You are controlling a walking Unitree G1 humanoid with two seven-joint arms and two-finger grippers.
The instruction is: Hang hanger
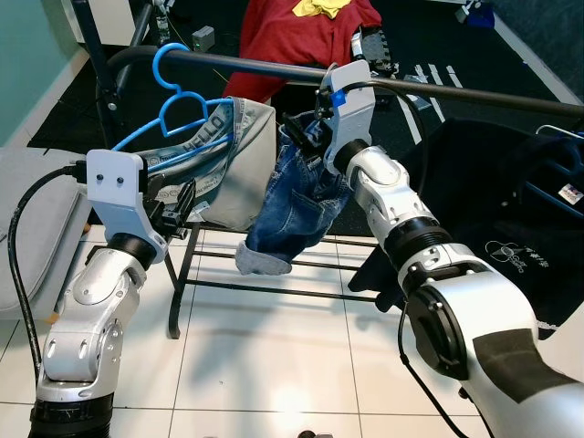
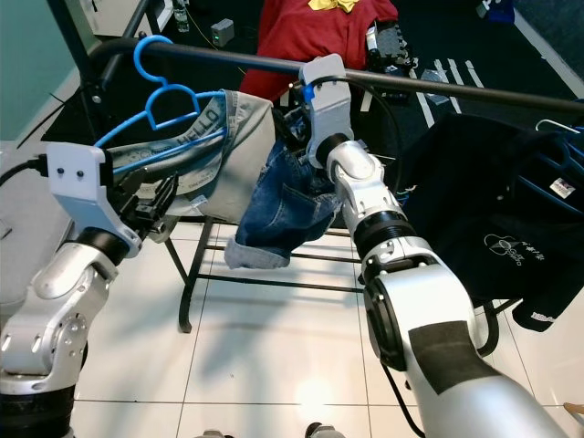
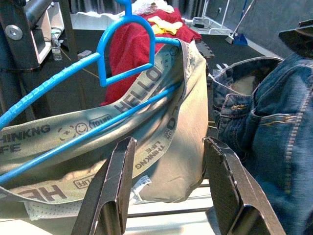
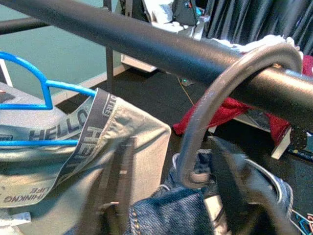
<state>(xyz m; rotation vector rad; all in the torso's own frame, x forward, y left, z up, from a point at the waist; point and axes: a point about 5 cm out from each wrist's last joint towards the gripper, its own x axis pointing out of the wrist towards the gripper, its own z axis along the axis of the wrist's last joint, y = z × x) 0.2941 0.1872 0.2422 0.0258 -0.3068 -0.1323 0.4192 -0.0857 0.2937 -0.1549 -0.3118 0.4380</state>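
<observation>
Hooking over rail [image 4: 161, 46]: grey hanger [image 4: 215, 98], close-up between right pincer [image 4: 183, 196] fingers.

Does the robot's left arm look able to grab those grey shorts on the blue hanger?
Probably yes. The left pincer is open and points straight at the grey shorts on the blue hanger, with nothing between them.

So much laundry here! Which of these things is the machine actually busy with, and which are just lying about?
In the job:
- grey hanger, hooked over the black rail
- denim shorts hanging from it
- right tool, open, at that hanger's neck

Just there:
- blue hanger with grey shorts, already on the rail
- left tool, open, near the grey shorts
- red garment
- black shirt
</observation>
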